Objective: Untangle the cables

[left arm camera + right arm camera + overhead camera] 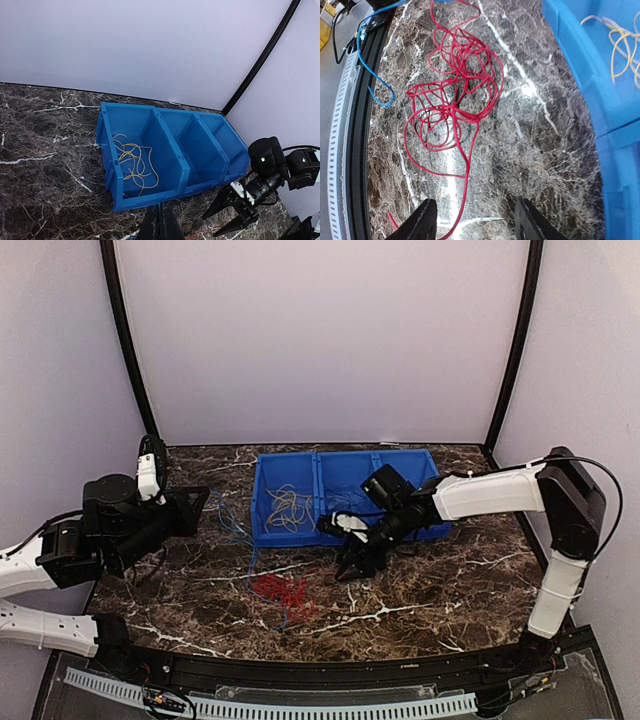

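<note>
A tangle of red cables (pixel 283 592) (pixel 455 95) lies on the dark marble table in front of the blue bin. Blue cables (pixel 228 515) (pixel 375 90) trail to its left. Yellow cables (pixel 288 508) (pixel 132 162) (pixel 620 45) sit in the bin's left compartment. My right gripper (pixel 352 565) (pixel 475 220) (pixel 235 217) hangs open just right of the red tangle, low over the table. One red strand runs between its fingers, close to the left one, unclamped. My left gripper (pixel 197 500) (pixel 161 222) is shut, at the left, facing the bin.
The blue bin (pixel 262 502) (pixel 150 197) has three compartments and stands at the table's back middle. A few thin strands lie in its middle compartment (pixel 200 147). A black rail and a white cable duct (pixel 300 707) line the near edge. White walls close the back and sides.
</note>
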Robot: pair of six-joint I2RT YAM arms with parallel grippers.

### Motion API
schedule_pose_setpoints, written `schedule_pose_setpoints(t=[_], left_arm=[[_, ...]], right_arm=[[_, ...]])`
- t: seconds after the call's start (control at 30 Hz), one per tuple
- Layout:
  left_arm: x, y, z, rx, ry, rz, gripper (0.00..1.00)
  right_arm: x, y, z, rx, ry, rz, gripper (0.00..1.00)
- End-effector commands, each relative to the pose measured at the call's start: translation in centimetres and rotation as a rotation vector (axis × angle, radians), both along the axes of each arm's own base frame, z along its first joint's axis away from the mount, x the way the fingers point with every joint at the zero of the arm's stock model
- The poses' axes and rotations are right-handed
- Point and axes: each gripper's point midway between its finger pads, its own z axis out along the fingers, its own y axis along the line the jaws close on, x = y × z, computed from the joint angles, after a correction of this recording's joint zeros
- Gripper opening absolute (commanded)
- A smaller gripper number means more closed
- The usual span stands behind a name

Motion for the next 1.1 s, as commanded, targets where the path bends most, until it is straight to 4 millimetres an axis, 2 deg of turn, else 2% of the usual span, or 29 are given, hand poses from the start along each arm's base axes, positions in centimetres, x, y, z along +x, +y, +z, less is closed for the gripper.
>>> schedule_pose_setpoints(t=[0.0,0.17,0.43,0.63,0.83,1.07], left_arm=[[-0.1,-0.2,-1.4,-0.007,0.029,-0.002,0.00],[0.0,0.2,-2.1,-0.001,0.038,0.018,0.00],[-0.3,0.9,-2.7,-0.010,0.056,0.030,0.00],[-0.8,2.1,-2.7,-0.017,0.065,0.045,0.00],[-1.1,2.6,-3.3,-0.028,0.073,0.049,0.00],[-1.3,3.1,-3.4,-0.032,0.071,0.060,0.00]], right_arm=[[0.5,0.6,4.0,0.027,-0.175,0.047,0.58],[0.0,3.1,5.7,0.030,-0.319,0.109,0.65],[-0.5,8.9,4.0,0.005,-0.397,0.166,0.67],[1.0,12.8,4.0,0.027,-0.415,0.110,0.66],[1.0,14.8,1.8,0.037,-0.333,0.110,0.68],[-2.0,15.2,-2.7,0.008,-0.148,0.189,0.69]])
